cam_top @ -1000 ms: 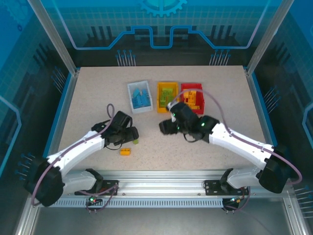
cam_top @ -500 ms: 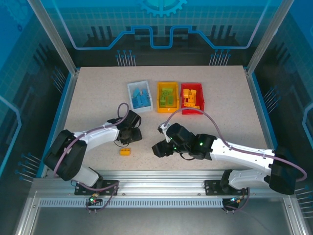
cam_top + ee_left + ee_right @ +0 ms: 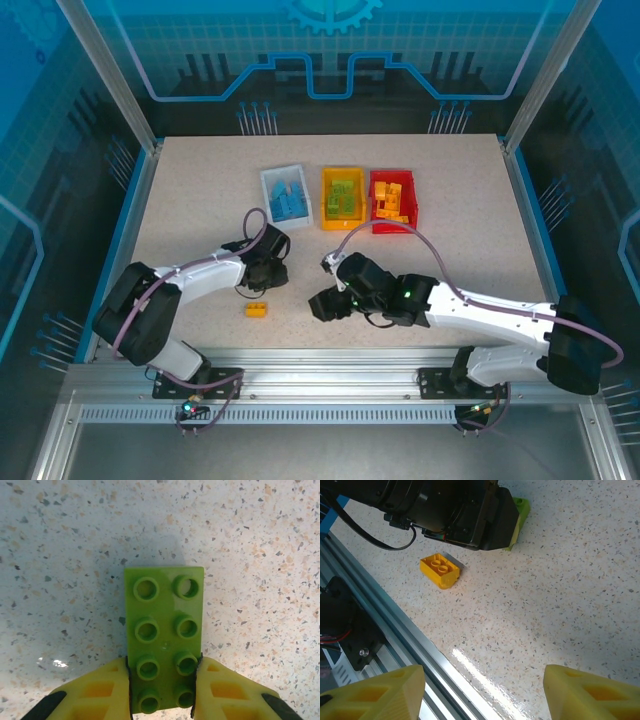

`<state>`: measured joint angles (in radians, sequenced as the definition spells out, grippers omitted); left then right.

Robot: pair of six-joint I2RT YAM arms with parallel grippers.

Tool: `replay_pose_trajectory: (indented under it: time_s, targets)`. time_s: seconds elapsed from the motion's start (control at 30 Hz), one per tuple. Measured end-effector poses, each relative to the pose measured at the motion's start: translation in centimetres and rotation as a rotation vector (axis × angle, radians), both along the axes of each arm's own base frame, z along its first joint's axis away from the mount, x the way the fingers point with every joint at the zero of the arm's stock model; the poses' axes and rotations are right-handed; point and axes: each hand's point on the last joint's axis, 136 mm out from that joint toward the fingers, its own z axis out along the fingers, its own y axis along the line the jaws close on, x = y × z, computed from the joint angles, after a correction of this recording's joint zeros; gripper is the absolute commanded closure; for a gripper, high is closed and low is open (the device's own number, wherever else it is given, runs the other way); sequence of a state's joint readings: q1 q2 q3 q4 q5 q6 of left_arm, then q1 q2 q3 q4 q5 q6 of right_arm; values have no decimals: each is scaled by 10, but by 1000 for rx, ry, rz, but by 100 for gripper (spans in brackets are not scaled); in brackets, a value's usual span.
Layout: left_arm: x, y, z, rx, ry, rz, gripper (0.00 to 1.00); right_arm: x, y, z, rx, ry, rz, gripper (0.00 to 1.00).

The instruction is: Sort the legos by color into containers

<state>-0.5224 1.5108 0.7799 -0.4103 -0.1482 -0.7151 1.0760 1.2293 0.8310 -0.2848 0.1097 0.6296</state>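
In the left wrist view a lime-green brick (image 3: 164,630) lies flat on the speckled table with its studs up. My left gripper (image 3: 162,690) is shut on its near end, and its yellow fingers (image 3: 97,695) press both long sides. From above, the left gripper (image 3: 268,270) sits left of centre. A yellow brick (image 3: 257,309) lies loose just in front of it; the right wrist view also shows this yellow brick (image 3: 440,570). My right gripper (image 3: 325,305) hangs open and holds nothing, a short way right of that brick. Its fingers (image 3: 375,695) are spread wide above the table's near edge.
Three bins stand in a row at the back. The white bin (image 3: 266,190) holds blue bricks, the yellow-orange bin (image 3: 342,171) holds green ones and the red bin (image 3: 392,228) holds yellow ones. A metal rail (image 3: 395,630) runs along the near edge.
My right arm swung from the red bin down toward the near edge, then settled. My left gripper reached forward onto the green brick, which is now hidden under it from above.
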Motion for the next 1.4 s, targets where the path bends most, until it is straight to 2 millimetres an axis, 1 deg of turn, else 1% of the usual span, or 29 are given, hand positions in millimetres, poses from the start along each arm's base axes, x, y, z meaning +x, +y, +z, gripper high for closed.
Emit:
replay_pose_trajectory:
  time_s: [0.03,0.1,0.13,0.3,0.37,0.43,0.47,0.53,0.6,0.67,0.73,0.77,0.8,0.87,0.9,0.97,1.03,1.2,1.3,1.33,1.4]
  targets:
    - [1,0,5,7,-6,-9,78,1,-2,2,2,-10,-12,36]
    - [5,-8,23,4,-32,-32,79,5,-11,12,21,-44,-58,36]
    - [11,-16,38,-5,-57,-54,79,7,-19,17,37,-67,-93,37]
    - [58,-63,123,-91,-237,-143,79,14,-70,45,151,-183,-274,38]
    - [80,-79,147,-113,-292,-166,79,21,-88,54,182,-211,-350,38]
    - [102,-96,160,-124,-322,-190,79,29,-103,61,197,-228,-420,38]
    - [114,-105,161,-127,-329,-203,78,33,-110,64,203,-234,-452,38]
    - [134,-121,157,-125,-324,-226,78,38,-120,65,203,-238,-497,38]
    - [155,-138,146,-121,-308,-249,78,41,-127,63,194,-235,-521,38]
    - [175,-153,130,-118,-294,-271,78,41,-129,60,179,-227,-529,38]
    - [189,-165,114,-111,-276,-292,77,40,-131,57,170,-220,-533,38]
    - [196,-170,105,-110,-265,-299,75,40,-132,56,167,-217,-534,38]
    - [201,-174,100,-109,-258,-302,70,40,-132,55,161,-214,-534,38]
    - [210,-180,87,-107,-239,-310,58,39,-132,53,156,-207,-534,37]
    - [213,-182,82,-105,-232,-314,53,39,-132,52,153,-203,-533,37]
    - [215,-180,76,-98,-214,-316,47,40,-132,48,141,-193,-532,37]
    - [213,-178,75,-94,-199,-315,44,39,-130,42,120,-181,-528,36]
    - [212,-173,85,-92,-196,-309,43,40,-127,20,15,-138,-509,36]
    - [204,-166,102,-96,-209,-305,42,41,-119,10,-49,-128,-461,35]
    - [198,-161,112,-99,-218,-303,41,40,-114,8,-70,-131,-433,34]
    - [181,-146,137,-106,-248,-289,40,36,-99,4,-112,-145,-342,32]
